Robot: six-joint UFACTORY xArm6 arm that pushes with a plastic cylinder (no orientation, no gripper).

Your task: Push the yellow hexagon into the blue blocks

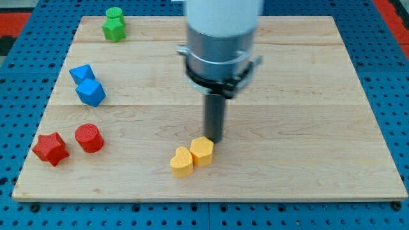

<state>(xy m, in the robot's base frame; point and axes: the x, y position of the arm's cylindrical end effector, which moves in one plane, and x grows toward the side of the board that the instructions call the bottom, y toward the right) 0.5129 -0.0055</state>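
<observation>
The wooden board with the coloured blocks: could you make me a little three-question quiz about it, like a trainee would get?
1. True or false: my tip is beside the red blocks.
2. Which block is my tip nearest? A green block B yellow hexagon C red star
3. Fill in: the two blue blocks lie towards the view's ____ of the yellow hexagon.

Key: 1 false, it stands just above the yellow hexagon, which touches a yellow heart. 2 B. 3 left.
</observation>
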